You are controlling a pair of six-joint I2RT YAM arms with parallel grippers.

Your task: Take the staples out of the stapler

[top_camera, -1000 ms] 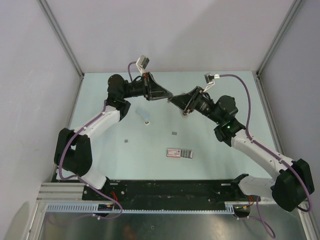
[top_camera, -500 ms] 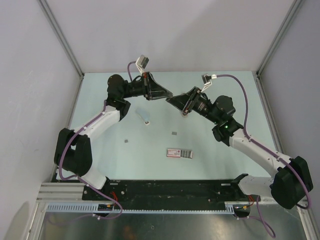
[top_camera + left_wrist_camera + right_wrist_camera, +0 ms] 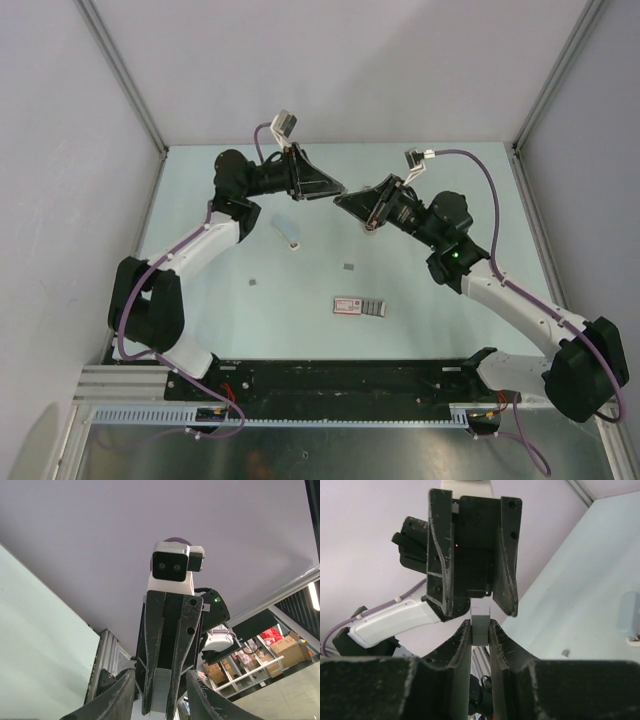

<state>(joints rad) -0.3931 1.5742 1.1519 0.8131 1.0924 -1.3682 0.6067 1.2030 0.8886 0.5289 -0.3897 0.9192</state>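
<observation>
The right gripper (image 3: 160,709) faces head-on, jaws closed on the grey strip of staples, its wrist camera (image 3: 171,567) above.

Grey staples (image 3: 348,267), red-and-white box (image 3: 349,305)

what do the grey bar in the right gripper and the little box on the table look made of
Grey bar in the right gripper: probably metal, flat matte grey with straight edges; painted plastic possible. Box: likely printed cardboard, red-and-white flat faces; too small to be sure.

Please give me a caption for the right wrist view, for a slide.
Right gripper clamps a slim grey bar, likely a strip of staples, tip to tip with the open left gripper.
</observation>
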